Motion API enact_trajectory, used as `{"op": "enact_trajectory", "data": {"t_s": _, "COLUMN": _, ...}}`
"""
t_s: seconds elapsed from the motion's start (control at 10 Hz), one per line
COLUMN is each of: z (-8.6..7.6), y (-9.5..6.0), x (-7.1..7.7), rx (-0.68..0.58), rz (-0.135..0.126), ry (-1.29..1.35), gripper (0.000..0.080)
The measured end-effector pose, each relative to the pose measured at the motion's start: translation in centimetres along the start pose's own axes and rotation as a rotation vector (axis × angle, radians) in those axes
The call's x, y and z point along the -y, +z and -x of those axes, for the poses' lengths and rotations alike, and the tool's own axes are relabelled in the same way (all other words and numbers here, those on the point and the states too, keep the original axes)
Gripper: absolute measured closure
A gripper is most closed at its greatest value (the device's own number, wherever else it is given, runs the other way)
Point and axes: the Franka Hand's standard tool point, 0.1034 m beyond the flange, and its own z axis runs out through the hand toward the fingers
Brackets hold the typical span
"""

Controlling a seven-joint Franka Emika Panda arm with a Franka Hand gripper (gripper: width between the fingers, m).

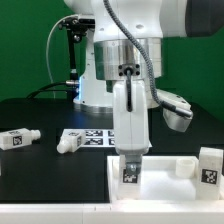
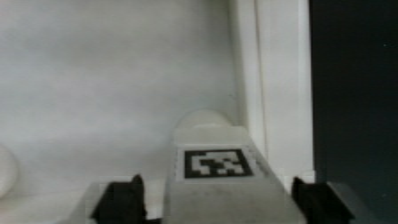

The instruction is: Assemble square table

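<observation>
Green backdrop (image 1: 20, 40) behind, black worktop (image 1: 40, 172) in front, and the white arm (image 1: 130, 60) hangs straight down over the middle of it. Its gripper (image 1: 131, 157) points at the table's square panel (image 1: 165, 178), which lies flat by the worktop's near edge, toward the exterior view's right. Between the two dark fingers (image 2: 121, 200) stands the held leg (image 1: 131, 172), upright, with its tag facing the exterior camera. The jaws are drawn in to a narrow gap that the leg fills, pinched from both sides as far as the wrist view lets me see. That leg is over the end of the panel toward the exterior view's left. In the wrist view it sits close beside the raised rim (image 2: 267, 80), with bare black worktop beyond the rim. Whether its foot touches the panel floor I cannot tell. Two more legs are loose, and a third stands fixed in the panel. The far leg (image 1: 18, 138) rests on its side near the worktop edge at the exterior view's left. The middle leg (image 1: 68, 143) lies just beside the marker board (image 1: 98, 137), which sits flat around the centre of the worktop, partly hidden behind the gripper. The last leg (image 1: 210, 165) stands by the worktop edge at the exterior view's right, on the panel, its tag turned to the camera.
</observation>
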Motion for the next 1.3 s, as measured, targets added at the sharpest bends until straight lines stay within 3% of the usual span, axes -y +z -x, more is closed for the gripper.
{"op": "enact_trajectory", "data": {"t_s": 0.1, "z": -0.1, "y": 0.0, "x": 0.0, "rx": -0.011, "rz": 0.004, "ry": -0.160, "gripper": 0.0224}}
{"op": "enact_trajectory", "data": {"t_s": 0.2, "z": -0.5, "y": -0.3, "x": 0.5, "rx": -0.019, "rz": -0.011, "ry": -0.371, "gripper": 0.0224}}
{"op": "enact_trajectory", "data": {"t_s": 0.3, "z": -0.2, "y": 0.1, "x": -0.3, "rx": -0.029, "rz": -0.017, "ry": -0.566, "gripper": 0.0164}}
{"op": "enact_trajectory", "data": {"t_s": 0.4, "z": -0.1, "y": 0.2, "x": -0.5, "rx": -0.025, "rz": -0.011, "ry": -0.681, "gripper": 0.0152}}
{"op": "enact_trajectory", "data": {"t_s": 0.6, "z": -0.4, "y": 0.2, "x": -0.5, "rx": -0.033, "rz": -0.006, "ry": -0.823, "gripper": 0.0152}}
{"op": "enact_trajectory", "data": {"t_s": 0.9, "z": 0.2, "y": 0.5, "x": -0.7, "rx": -0.039, "rz": 0.036, "ry": -1.322, "gripper": 0.0151}}
{"op": "enact_trajectory", "data": {"t_s": 1.1, "z": 0.0, "y": 0.3, "x": -0.4, "rx": -0.034, "rz": 0.038, "ry": -1.353, "gripper": 0.0151}}
{"op": "enact_trajectory", "data": {"t_s": 1.2, "z": 0.0, "y": 0.3, "x": -0.4, "rx": -0.034, "rz": 0.038, "ry": -1.322, "gripper": 0.0264}}
{"op": "enact_trajectory", "data": {"t_s": 1.3, "z": 0.0, "y": 0.3, "x": -0.4, "rx": -0.034, "rz": 0.037, "ry": -1.301, "gripper": 0.0264}}
